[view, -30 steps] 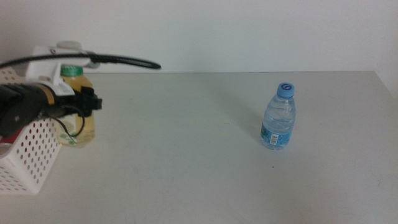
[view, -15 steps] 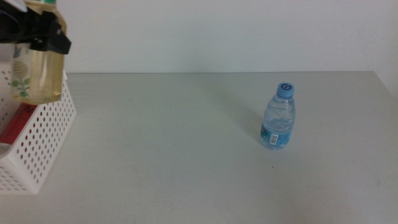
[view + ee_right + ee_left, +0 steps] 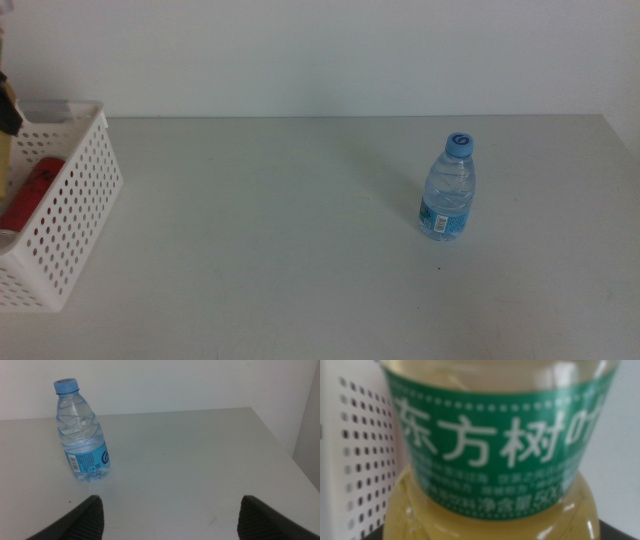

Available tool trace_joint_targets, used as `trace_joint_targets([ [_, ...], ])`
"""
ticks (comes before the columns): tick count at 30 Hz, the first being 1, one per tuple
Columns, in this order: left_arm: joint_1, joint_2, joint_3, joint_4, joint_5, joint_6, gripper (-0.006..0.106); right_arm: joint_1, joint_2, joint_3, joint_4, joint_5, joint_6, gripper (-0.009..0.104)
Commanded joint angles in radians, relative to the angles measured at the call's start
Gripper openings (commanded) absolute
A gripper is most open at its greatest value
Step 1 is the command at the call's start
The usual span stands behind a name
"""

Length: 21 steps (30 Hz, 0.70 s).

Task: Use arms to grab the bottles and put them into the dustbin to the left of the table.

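Observation:
The yellowish tea bottle with its green label fills the left wrist view, held close by my left gripper, which is shut on it. In the middle view only a sliver of that bottle shows at the far left edge, over the white perforated dustbin. A red soda can lies inside the dustbin. The small clear water bottle with a blue cap stands upright on the table at the right. In the right wrist view my right gripper is open, short of the water bottle and not touching it.
The dustbin's holed wall shows right beside the tea bottle in the left wrist view. A white wall runs behind the table. The table's right edge lies a little beyond the water bottle.
My left gripper has carried the tea bottle up and further left, from beside the dustbin to over it, nearly out of the middle view. The water bottle has not moved.

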Motion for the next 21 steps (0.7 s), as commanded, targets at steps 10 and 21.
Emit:
trace_joint_targets([
  [10, 0.002, 0.139, -0.046, -0.099, -0.028, 0.003, 0.022, -0.004, -0.021, -0.010, -0.009, -0.079, -0.012, 0.094],
  [21, -0.001, 0.147, -0.044, -0.138, -0.034, 0.004, 0.094, -0.004, -0.021, -0.010, -0.009, -0.079, -0.012, 0.094],
])
